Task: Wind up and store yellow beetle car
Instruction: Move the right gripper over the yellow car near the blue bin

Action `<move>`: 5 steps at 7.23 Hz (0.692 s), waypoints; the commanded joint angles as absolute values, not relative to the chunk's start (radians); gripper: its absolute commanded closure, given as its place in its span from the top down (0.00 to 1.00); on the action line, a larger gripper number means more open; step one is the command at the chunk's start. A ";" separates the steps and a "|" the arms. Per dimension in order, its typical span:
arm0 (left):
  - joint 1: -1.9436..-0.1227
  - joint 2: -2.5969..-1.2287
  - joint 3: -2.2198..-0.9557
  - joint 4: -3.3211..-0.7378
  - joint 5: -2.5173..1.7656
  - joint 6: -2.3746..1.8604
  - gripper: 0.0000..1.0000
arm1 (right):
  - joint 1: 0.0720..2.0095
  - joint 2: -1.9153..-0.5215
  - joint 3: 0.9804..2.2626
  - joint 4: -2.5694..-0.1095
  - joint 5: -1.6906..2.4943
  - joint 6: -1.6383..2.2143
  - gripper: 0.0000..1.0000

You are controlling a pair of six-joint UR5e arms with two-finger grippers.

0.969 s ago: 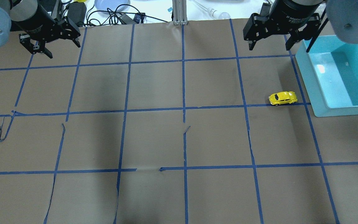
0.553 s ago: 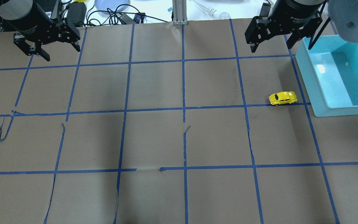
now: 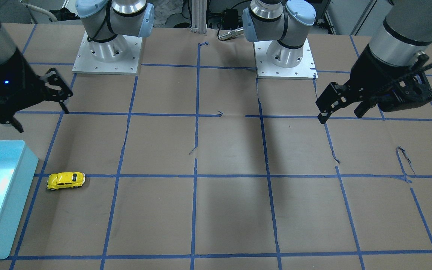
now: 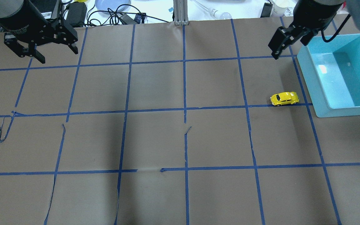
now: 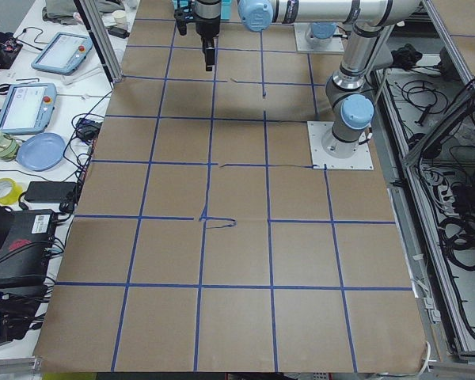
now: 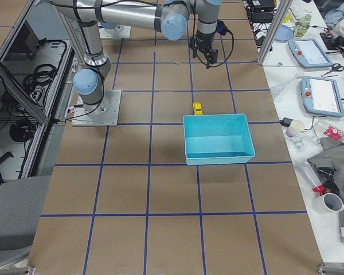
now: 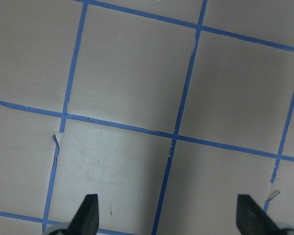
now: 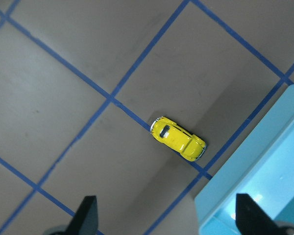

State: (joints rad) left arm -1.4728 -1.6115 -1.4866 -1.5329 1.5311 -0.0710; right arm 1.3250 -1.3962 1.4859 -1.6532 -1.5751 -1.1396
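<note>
Yellow beetle car [image 4: 284, 98]: sits on its wheels on the brown table [image 4: 155, 140], right by a blue tape line [image 4: 217, 108], just beside the blue box [image 4: 345, 111] but not touching it; nothing holds it
Car, what changed: nothing, it is in the same spot as a second ago
Right gripper [image 3: 41, 118]: it has turned around and slid a bit toward the box; it hangs up high near the far corner of the box, well apart from the car; its two fingers are spread wide with nothing between them
Right wrist camera: the car shows below, lying slanted between the two fingers
Left gripper [image 4: 58, 55]: far away on the other side of the table; it has moved a little toward the far edge; its fingers are spread wide too, and it has nothing in it
What the change means: I think the right arm is getting its fingers ready to come down on the car, and the left arm is staying out of the way
Task so far: nothing is done yet; the car is not wound up and not in the box
Next, my guess: the right gripper must turn a bit more, come down over the car and squeeze its sides
</note>
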 commanded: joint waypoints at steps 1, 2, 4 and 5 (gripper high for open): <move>-1.538 -1.602 -1.517 -1.539 1.554 0.002 1.00 | 1.296 -1.277 1.527 -1.826 -1.609 -1.568 1.00; -1.546 -1.591 -1.535 -1.539 1.562 0.014 1.00 | 1.305 -1.253 1.586 -1.910 -1.595 -1.659 1.00; -1.539 -1.574 -1.545 -1.539 1.590 0.017 1.00 | 1.310 -1.261 1.777 -2.155 -1.539 -1.797 0.98; -1.536 -1.575 -1.543 -1.531 1.627 0.015 1.00 | 1.319 -1.249 1.851 -2.292 -1.537 -1.869 0.98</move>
